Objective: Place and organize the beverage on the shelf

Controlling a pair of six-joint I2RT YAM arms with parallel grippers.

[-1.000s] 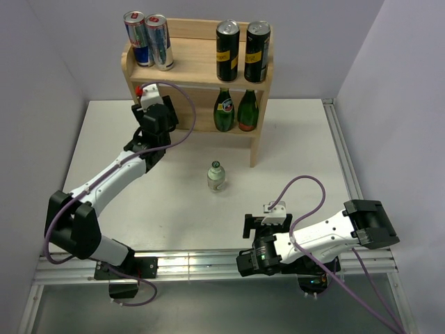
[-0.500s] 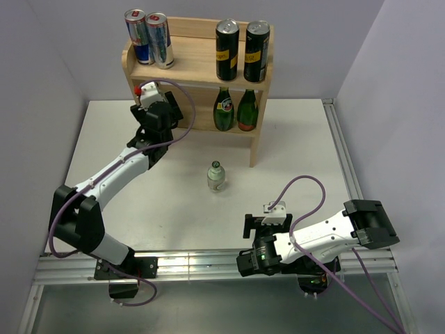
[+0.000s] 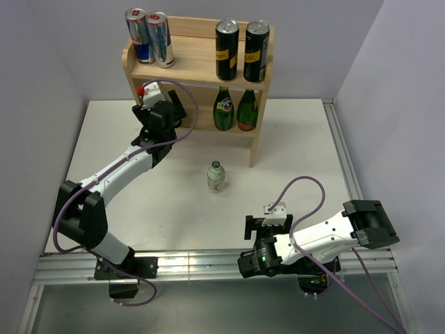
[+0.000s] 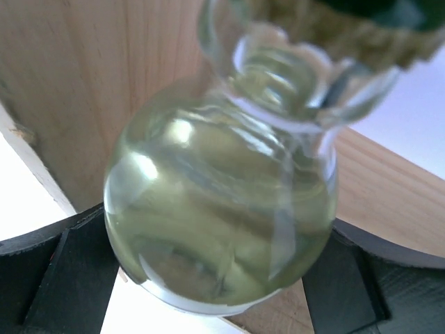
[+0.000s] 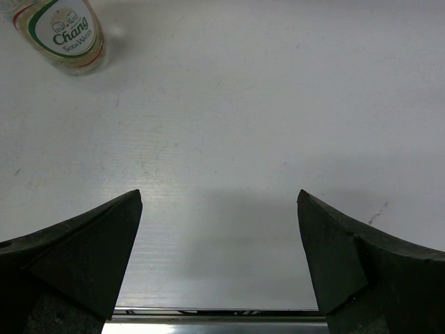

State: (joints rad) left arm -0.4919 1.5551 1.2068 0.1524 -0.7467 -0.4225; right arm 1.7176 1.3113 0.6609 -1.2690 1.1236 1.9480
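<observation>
The light-wood shelf [image 3: 198, 66] stands at the back of the table. My left gripper [image 3: 163, 104] reaches into the left end of its lower tier. In the left wrist view a clear round-bodied bottle [image 4: 215, 223] of pale liquid fills the space in front of the shelf wood [image 4: 104, 83]. My left gripper [image 4: 219, 278] is open, a black finger [image 4: 62, 278] close on each side of the bottle. A second clear bottle [image 3: 216, 177] with a green cap stands alone mid-table and shows in the right wrist view [image 5: 62, 31]. My right gripper [image 3: 266, 223] rests open and empty near the front edge.
On the top tier stand two blue-and-silver cans [image 3: 149, 38] at the left and two black cans [image 3: 242, 50] at the right. Two green bottles [image 3: 235, 109] stand on the lower tier's right side. A metal rail [image 3: 208, 263] runs along the table's near edge.
My left gripper's jaws have opened from mostly open to fully open around the clear bottle, and the left arm has edged slightly right. The right arm has not moved.
</observation>
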